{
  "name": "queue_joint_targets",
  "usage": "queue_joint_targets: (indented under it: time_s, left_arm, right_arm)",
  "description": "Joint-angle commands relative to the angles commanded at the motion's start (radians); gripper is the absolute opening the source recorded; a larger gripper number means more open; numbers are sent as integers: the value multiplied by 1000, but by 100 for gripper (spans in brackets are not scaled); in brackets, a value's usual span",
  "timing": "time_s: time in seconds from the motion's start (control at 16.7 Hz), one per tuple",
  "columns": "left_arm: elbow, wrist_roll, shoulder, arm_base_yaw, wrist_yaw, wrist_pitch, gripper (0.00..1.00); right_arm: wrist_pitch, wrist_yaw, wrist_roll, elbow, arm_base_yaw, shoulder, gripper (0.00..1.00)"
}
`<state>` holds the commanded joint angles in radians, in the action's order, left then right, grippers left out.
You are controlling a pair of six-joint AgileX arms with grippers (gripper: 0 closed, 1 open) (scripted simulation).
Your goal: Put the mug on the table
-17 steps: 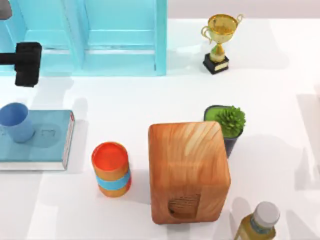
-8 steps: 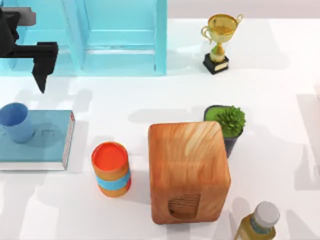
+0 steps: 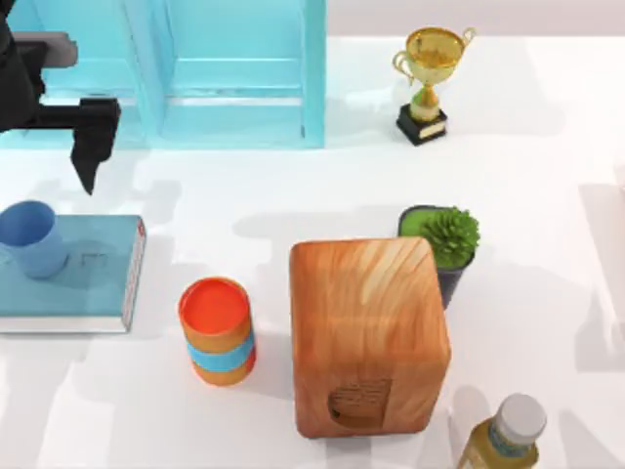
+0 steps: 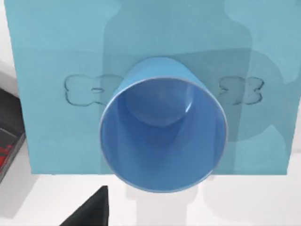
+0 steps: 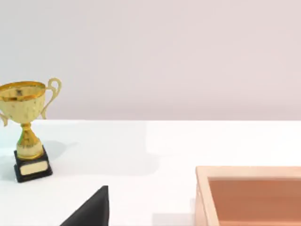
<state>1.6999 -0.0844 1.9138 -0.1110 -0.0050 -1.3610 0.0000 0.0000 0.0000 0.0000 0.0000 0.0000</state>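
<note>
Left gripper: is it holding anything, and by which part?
Nothing is held. The left gripper hangs above the table, apart from the mug standing on the book.

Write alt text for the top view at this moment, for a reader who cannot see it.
A light-blue mug stands on a teal book at the white table's left edge, with the left gripper above it near a blue cabinet. Elsewhere sit an orange can, a wooden box, a potted plant, a gold trophy and a bottle.
</note>
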Motion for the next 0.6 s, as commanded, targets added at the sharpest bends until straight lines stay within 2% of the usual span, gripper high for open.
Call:
queue_joint_targets:
  time_s: [0.36, 0.6]
  left_arm:
    - [-245, 2, 26, 2, 0, 279, 100]
    - [-277, 2, 31, 2, 0, 312, 100]
  right_arm:
    - [0, 0, 0, 0, 0, 0, 100]
    - [0, 0, 0, 0, 0, 0, 100]
